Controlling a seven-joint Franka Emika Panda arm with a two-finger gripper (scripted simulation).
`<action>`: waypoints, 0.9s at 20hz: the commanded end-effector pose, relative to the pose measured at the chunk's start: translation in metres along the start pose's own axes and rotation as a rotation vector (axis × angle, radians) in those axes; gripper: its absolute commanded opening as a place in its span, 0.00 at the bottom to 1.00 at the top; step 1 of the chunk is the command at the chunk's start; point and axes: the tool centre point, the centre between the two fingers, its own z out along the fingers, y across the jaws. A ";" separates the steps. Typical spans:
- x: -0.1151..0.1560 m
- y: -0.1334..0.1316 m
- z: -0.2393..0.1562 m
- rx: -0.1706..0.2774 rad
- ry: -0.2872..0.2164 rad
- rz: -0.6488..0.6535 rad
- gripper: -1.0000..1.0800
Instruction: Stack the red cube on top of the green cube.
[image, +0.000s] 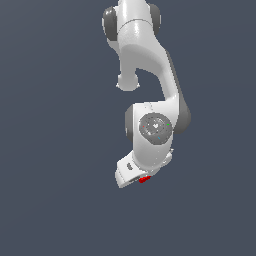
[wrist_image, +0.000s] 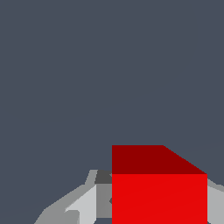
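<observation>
The small, plain bright red cube (wrist_image: 159, 192) sits between the fingers (wrist_image: 83, 205) of the white robot gripper (image: 141, 176), which appear clamped on its two sides. In the exterior view only a red sliver shows under the hand, at about 6 o'clock from the round grey wrist joint (image: 155, 129). The green cube is in neither picture (perhaps hidden by the arm), so I cannot tell which way it lies from the held cube; the next move depends on finding that direction.
</observation>
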 end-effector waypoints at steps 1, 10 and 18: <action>-0.004 0.001 0.003 0.000 0.000 0.000 0.00; -0.033 0.005 0.027 0.000 0.000 0.000 0.00; -0.058 0.009 0.048 0.000 0.000 0.000 0.00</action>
